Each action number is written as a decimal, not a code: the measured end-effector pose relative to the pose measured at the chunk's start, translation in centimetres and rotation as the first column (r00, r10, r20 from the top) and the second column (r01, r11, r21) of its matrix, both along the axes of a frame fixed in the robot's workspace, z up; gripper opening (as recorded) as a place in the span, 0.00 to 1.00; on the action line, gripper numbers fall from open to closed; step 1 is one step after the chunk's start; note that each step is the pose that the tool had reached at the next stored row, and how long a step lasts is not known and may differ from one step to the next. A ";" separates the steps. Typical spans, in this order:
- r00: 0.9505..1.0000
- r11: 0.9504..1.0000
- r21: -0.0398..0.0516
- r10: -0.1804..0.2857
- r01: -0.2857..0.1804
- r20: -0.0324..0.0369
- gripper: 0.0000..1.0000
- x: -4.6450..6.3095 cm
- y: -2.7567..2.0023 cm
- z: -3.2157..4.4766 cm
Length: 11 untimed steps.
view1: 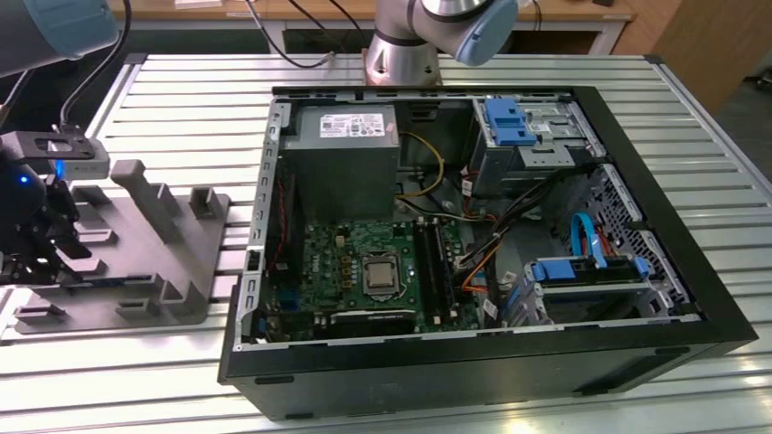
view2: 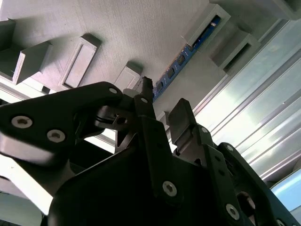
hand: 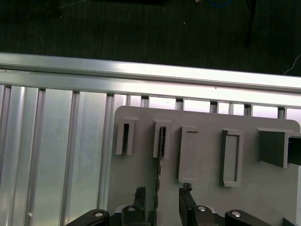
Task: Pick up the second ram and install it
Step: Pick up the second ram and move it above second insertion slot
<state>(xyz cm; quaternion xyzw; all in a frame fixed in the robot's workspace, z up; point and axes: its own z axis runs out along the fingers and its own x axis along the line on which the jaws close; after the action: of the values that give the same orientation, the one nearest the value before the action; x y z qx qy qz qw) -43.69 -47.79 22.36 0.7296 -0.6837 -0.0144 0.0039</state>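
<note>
Hanging at the exterior view's left, the gripper (view1: 36, 237) points down over the grey fixture tray (view1: 145, 271), well apart from the open computer case (view1: 483, 366).

Pincer: parted to a moderate width and holding nothing. In both wrist views the two black fingers (hand: 139, 193) stand one to each side of the second ram (hand: 160, 162), with a gap showing on either side. How far the fingertips are above the stick cannot be told.

Second ram: a long thin board standing on edge in a narrow slot of the tray. It appears as a fine dark line in the first wrist view and as a bluish strip with a row of small dark chips in the second wrist view (view2: 184, 55).

Tray: matt grey, moulded, finely ridged, with raised rectangular pockets and upright blocks crowding close round the ram.

Table (view1: 181, 99): bright ribbed aluminium slats.

Case: black sheet metal, lying on its side with the panel off.
- green motherboard (view1: 343, 262) with a square processor socket (view1: 380, 276)
- grey power supply (view1: 343, 149)
- blue plastic drive brackets (view1: 507, 117)
- loose blue, orange and yellow cables

Arm base (view1: 408, 41): a grey cylinder standing on the table just beyond the case.
</note>
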 end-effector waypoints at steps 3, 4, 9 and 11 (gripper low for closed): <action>1.000 1.000 0.000 0.000 0.000 0.000 0.42 0.0 0.00 0.00; 1.000 1.000 0.000 0.000 0.000 0.000 0.42 0.0 0.00 0.00; 1.000 1.000 0.000 0.000 0.000 0.000 0.42 0.0 0.00 -0.03; 1.000 1.000 0.000 0.000 0.000 0.000 0.42 0.0 0.00 -0.06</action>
<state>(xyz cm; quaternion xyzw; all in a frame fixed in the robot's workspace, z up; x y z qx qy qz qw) -43.68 -47.78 22.30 0.7297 -0.6837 -0.0144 0.0039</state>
